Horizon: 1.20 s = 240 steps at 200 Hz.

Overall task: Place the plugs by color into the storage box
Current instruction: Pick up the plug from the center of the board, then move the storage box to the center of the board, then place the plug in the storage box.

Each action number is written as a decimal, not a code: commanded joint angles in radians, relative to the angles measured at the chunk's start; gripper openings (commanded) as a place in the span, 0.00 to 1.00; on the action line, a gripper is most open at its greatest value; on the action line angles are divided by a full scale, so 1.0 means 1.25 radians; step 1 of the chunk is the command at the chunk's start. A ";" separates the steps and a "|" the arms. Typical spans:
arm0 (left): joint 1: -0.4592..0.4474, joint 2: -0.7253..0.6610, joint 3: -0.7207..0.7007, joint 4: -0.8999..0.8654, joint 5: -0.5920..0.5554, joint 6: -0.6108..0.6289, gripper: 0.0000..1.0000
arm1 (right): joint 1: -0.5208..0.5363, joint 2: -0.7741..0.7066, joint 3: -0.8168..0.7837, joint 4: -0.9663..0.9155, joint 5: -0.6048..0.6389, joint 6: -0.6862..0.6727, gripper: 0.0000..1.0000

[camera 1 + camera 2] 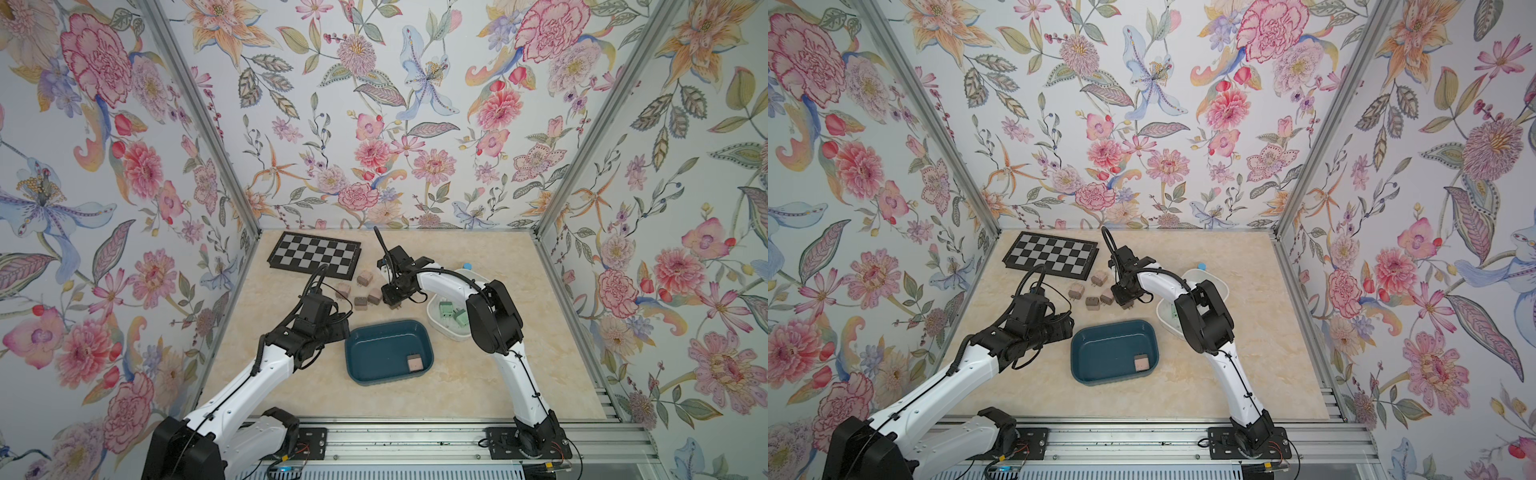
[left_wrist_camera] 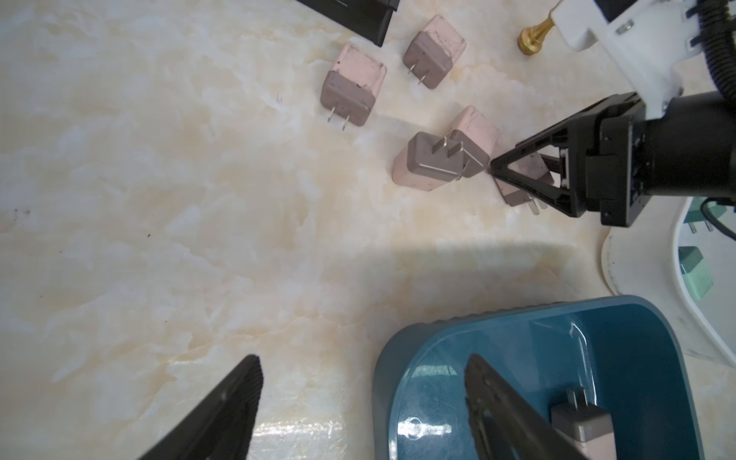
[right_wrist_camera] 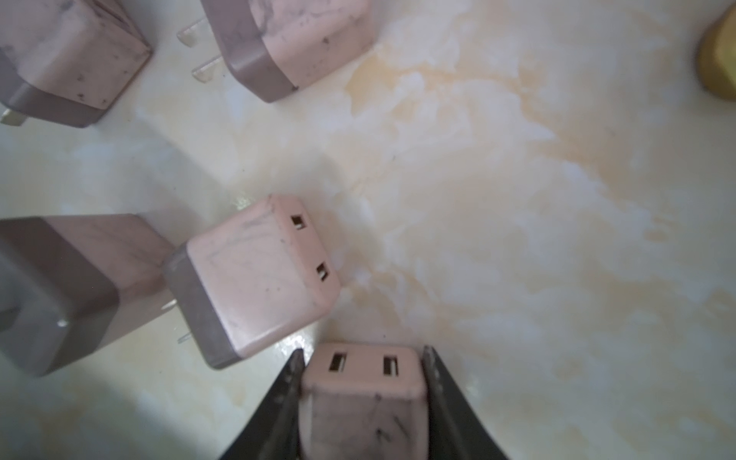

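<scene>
On marble-look tabletop [image 1: 478,374], floral walls around: right fingers [image 3: 362,398] clamp pink plug [image 3: 360,382]; left fingers [image 2: 358,398] spread, empty.

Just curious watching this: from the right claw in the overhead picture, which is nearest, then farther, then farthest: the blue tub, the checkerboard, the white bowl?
1. White bowl, just beside the right gripper.
2. Blue tub, in front, toward the arm bases.
3. Checkerboard, back corner.
Bowl and tub are nearly tied.

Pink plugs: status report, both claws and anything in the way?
Right claw shut on a dusty pink cube plug. Left claw open, empty, by the teal plastic tub. Neighbouring pink plug sits close; nothing blocking.
</scene>
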 commanded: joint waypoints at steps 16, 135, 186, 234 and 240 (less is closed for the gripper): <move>0.008 0.010 0.015 0.032 -0.018 -0.006 0.81 | -0.003 -0.161 -0.047 -0.028 0.025 0.001 0.33; 0.010 0.018 0.025 0.048 -0.025 -0.008 0.91 | 0.168 -0.312 -0.309 0.004 0.046 0.086 0.33; 0.010 -0.002 0.021 0.034 -0.021 -0.010 0.99 | 0.184 -0.235 -0.316 0.063 0.048 0.106 0.33; 0.011 -0.008 0.012 0.029 -0.022 -0.012 0.99 | 0.189 -0.233 -0.343 0.068 0.054 0.111 0.76; 0.010 -0.008 0.009 0.033 -0.021 -0.014 0.99 | 0.187 -0.242 -0.354 0.069 0.060 0.112 0.81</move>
